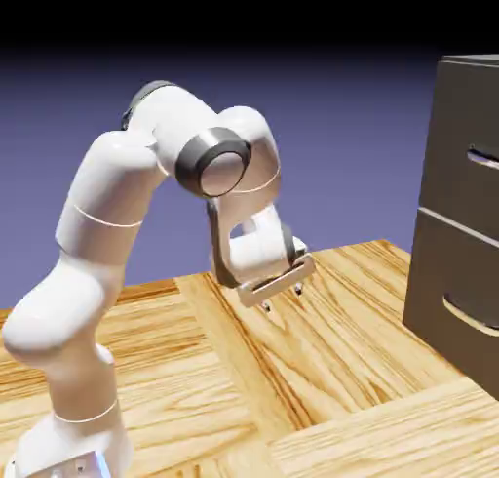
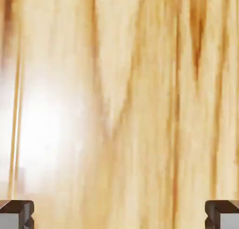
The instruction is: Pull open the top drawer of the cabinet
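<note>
In the hand view only glossy, pale-grained wooden table (image 2: pixel 121 102) fills the frame, with the two small grey fingers (image 2: pixel 17 214) at the bottom corners, spread wide and holding nothing. In the exterior view the white, rounded arm's gripper (image 1: pixel 283 293) hangs low at centre frame, pointing down at the planks. The tall boxy dark grey-brown cabinet (image 1: pixel 443 203) stands well apart at the right edge, and its top drawer (image 1: pixel 473 159), with a thin silvery curved handle (image 1: pixel 483 158), is shut. The approach seems barely begun; next the hand must likely rise, turn level and reach that handle.
</note>
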